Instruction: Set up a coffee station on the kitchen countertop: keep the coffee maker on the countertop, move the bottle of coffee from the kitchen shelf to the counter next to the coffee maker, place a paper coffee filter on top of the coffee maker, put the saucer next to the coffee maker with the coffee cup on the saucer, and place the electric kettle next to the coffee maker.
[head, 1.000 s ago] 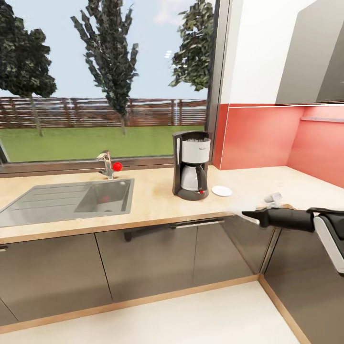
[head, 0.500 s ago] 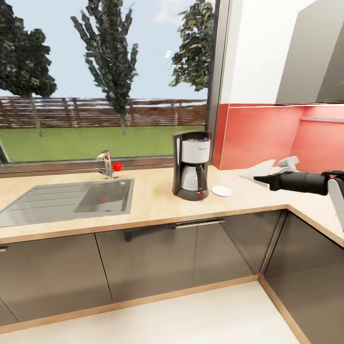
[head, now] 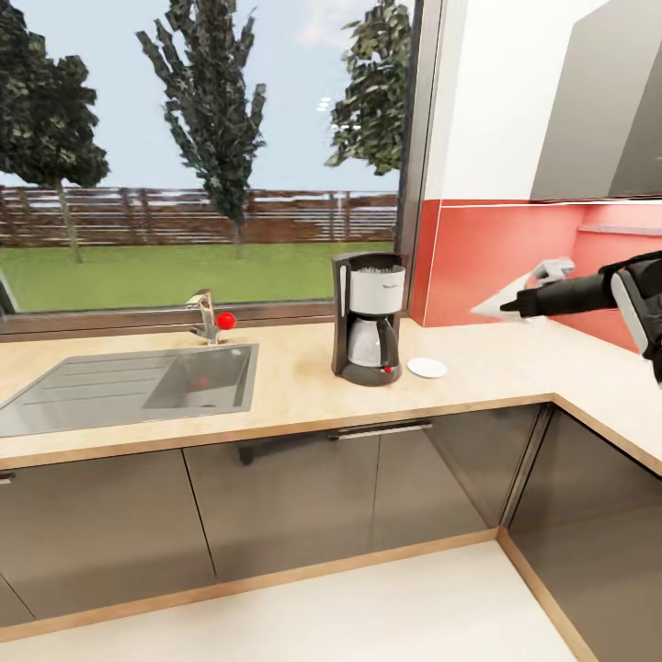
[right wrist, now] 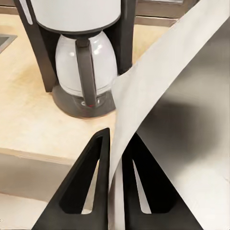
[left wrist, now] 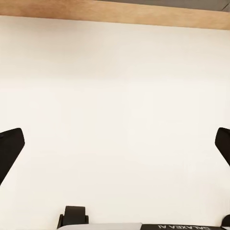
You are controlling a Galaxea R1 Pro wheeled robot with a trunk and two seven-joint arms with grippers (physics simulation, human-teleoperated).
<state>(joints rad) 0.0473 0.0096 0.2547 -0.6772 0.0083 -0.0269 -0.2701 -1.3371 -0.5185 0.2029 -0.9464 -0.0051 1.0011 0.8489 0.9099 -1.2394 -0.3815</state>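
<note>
The right gripper [right wrist: 115, 158] is clamped on the thin white paper coffee filter [right wrist: 158, 86], held high, probably to clear the black-and-white coffee maker [head: 370, 317]; the left gripper [left wrist: 115, 148] hangs spread apart.

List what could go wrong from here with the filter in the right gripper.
1. The right gripper pinches only an edge of the thin paper coffee filter, so it may slip or crumple in transit.
2. The saucer lies beside the coffee maker on the arm's side; a low approach could knock it.
3. The filter could land off-centre on the maker's top and slide off.
</note>
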